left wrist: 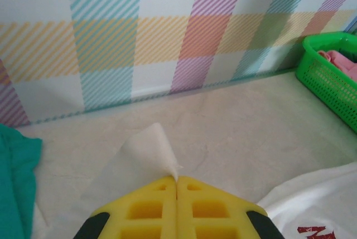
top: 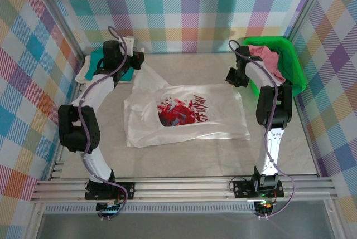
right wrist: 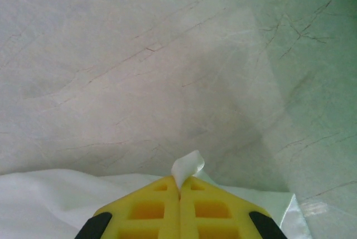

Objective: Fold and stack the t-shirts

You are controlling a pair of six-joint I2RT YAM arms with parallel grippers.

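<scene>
**First fold, far edge pinched**

L pincer [left wrist: 177, 182] & R pincer [right wrist: 179, 188] each clenched on far edge of white t-shirt [top: 189, 116], lying mid-bench [top: 223, 158]. Next, prob.: open R pincer, cloth still spread flat.

Your left gripper [left wrist: 177, 181] is clamped tight on a corner of the shirt [left wrist: 150, 150], and its arm bends at the elbow and reaches far back. Your right gripper [right wrist: 179, 188] pinches another shirt tip, with its arm raised and the wrist angled inward.
</scene>
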